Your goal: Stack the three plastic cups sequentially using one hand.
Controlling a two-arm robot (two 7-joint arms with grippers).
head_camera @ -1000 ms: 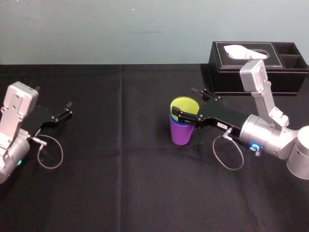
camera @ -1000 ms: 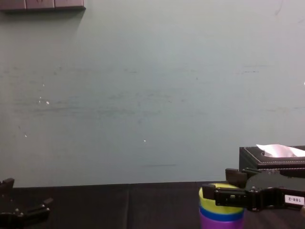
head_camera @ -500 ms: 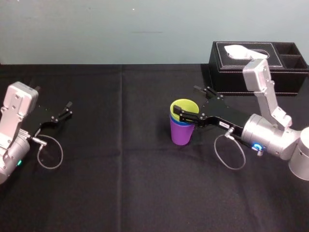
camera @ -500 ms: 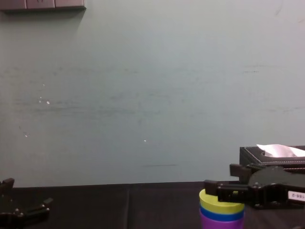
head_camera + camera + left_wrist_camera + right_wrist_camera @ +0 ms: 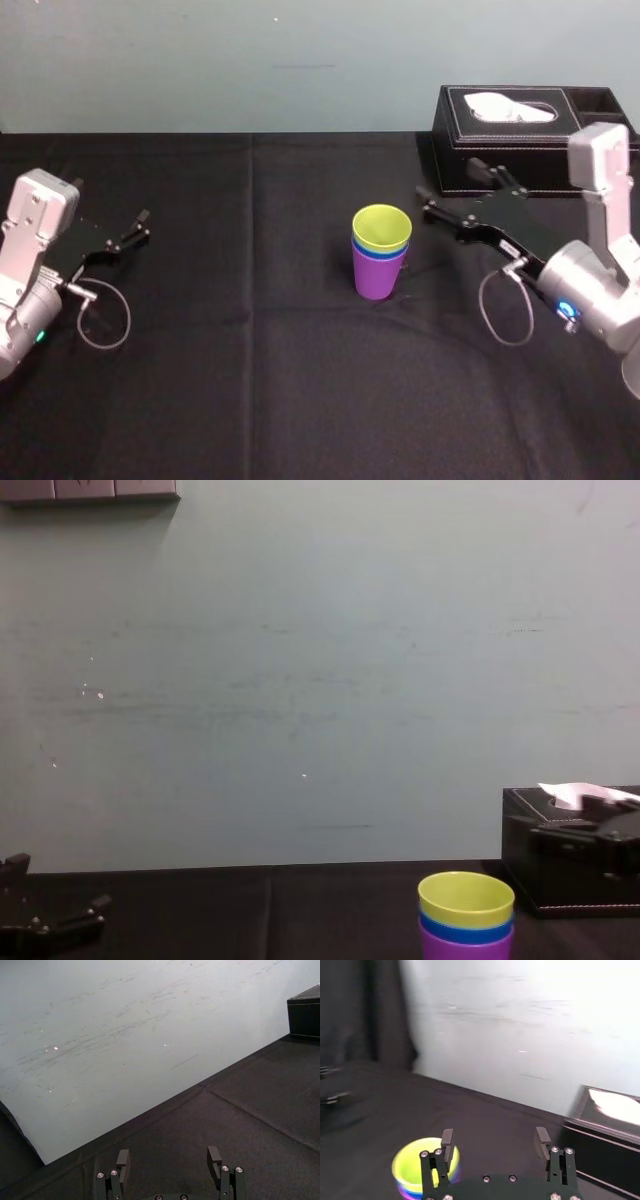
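Black tissue box (image 5: 505, 145) behind open right hand (image 5: 446, 182), stacked cups (image 5: 380, 256) beside; left hand (image 5: 141, 226) open

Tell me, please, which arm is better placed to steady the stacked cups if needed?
Right, I'd judge: the right gripper, open, hangs beside the cup stack; the left gripper sits parked far left.

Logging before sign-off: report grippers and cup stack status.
Left gripper open, parked left. Right gripper open, beside the stack, touching nothing. Yellow-green cup in blue cup in purple cup, upright. Tissue box behind, clear of the stack.

R gripper (image 5: 449, 188), L gripper (image 5: 142, 226): jaws apart.
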